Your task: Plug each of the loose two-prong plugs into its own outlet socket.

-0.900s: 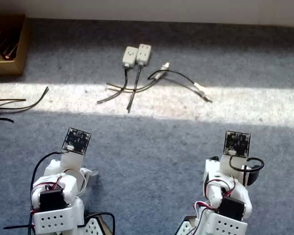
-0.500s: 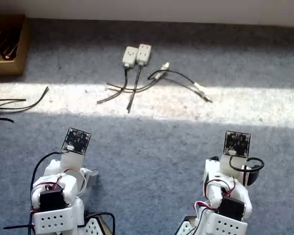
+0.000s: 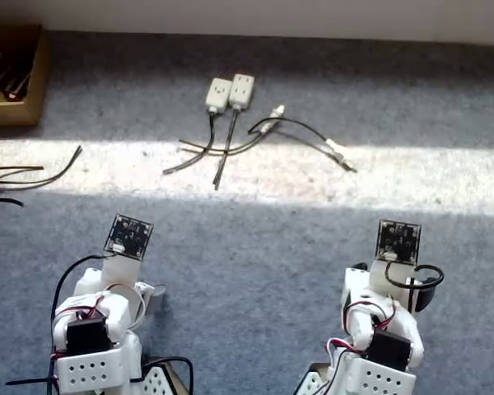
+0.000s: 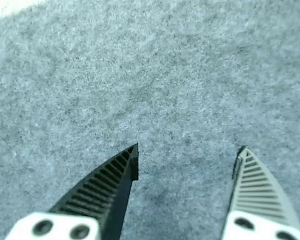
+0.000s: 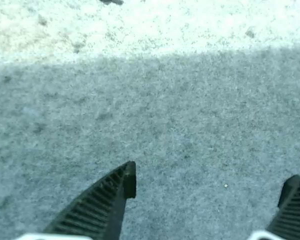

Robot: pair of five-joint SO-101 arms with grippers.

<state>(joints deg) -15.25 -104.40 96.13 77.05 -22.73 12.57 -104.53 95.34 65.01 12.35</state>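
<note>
Covering the whole work surface: grey-blue carpet (image 3: 255, 247), short-piled and crossed from side to side by a bright band of sunlight (image 3: 412, 173). A pale wall strip (image 3: 313, 16) runs along the far edge, a shallow wooden box (image 3: 20, 78) sits in the far corner, and a few loose dark cables (image 3: 33, 174) lie by the side edge. First outlet socket (image 3: 218, 95) and second outlet socket (image 3: 242, 90): small white rectangular blocks, faces up, lying side by side and touching on the shaded carpet just beyond the sunlight. Each trails a dark cord (image 3: 222, 152) toward the arms, and a plug's lead crosses both in the light. First plug (image 3: 272, 118): small, white, just beside the sockets, unplugged, on a thin dark lead. Second plug (image 3: 337, 149): same type, farther out to the side at the edge of the sunlit band, well apart from the sockets. Two white arms (image 3: 99, 329) (image 3: 387, 329) sit at the near edge, well apart from all the task's things. Left gripper (image 4: 188, 150): black ribbed fingers spread wide over bare carpet, holding nothing. Right gripper (image 5: 212, 172): fingers likewise spread, nothing between them, above shaded carpet near the border of the sunlight.
</note>
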